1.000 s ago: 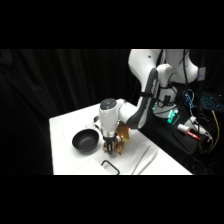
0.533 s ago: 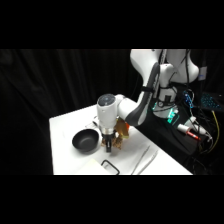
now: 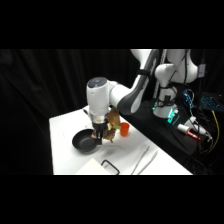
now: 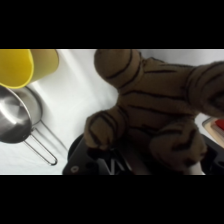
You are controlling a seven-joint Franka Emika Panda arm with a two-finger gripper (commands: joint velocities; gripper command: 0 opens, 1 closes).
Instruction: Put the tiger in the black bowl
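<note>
Carrying the tiger above the table, the gripper hangs at the right rim of the black bowl, an orange cup just behind. From the wrist, the tiger fills the view, clamped in the jaws, with a yellow cup and metal cup alongside. Next, I judge, it shifts over the bowl and releases.
</note>
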